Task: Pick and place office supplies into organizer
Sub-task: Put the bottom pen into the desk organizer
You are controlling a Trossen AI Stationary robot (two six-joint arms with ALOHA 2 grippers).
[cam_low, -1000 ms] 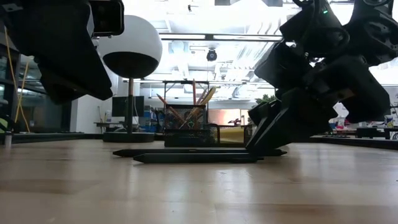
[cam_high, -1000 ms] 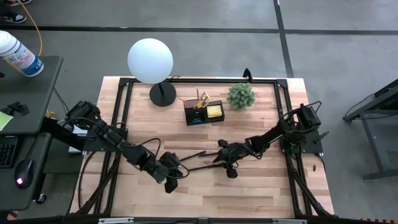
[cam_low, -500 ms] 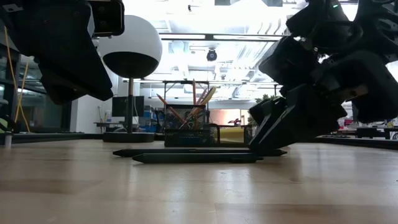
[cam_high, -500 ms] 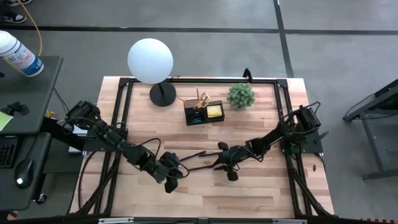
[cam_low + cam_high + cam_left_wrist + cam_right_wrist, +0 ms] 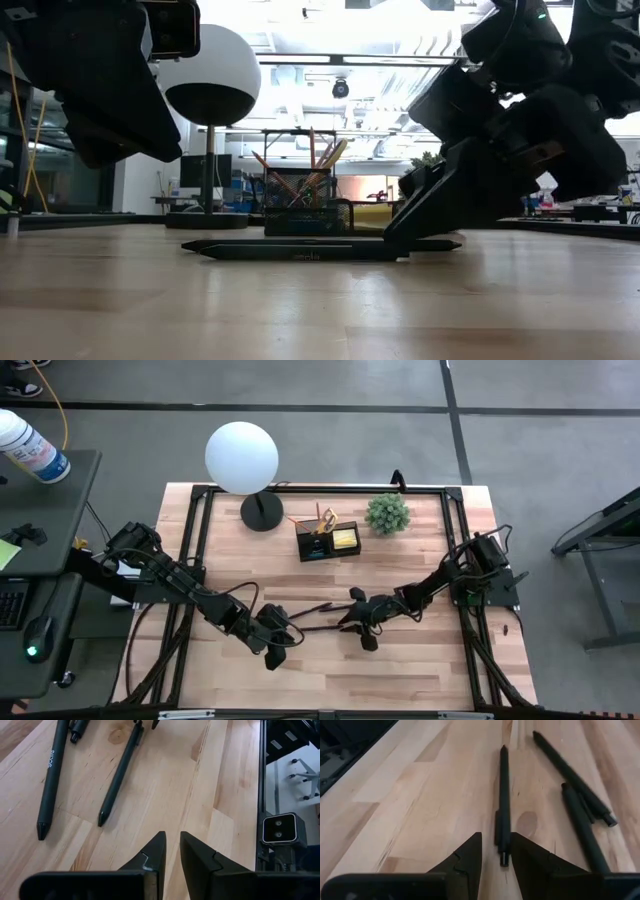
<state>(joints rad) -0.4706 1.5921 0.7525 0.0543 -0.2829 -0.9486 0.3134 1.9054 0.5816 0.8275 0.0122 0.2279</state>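
Black pen (image 5: 504, 800) lies between the spread right claw (image 5: 496, 851) fingertips, a straddle hidden overhead.

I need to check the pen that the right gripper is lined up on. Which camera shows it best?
The right wrist view: the pen lies full length on the table, its end between the right gripper's parted fingers. The left wrist view shows it from the far side, the low view edge-on, the high view as a thin line.

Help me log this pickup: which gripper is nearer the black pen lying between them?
Right. The right gripper straddles the black pen's end; the left gripper sits back beyond its tip.
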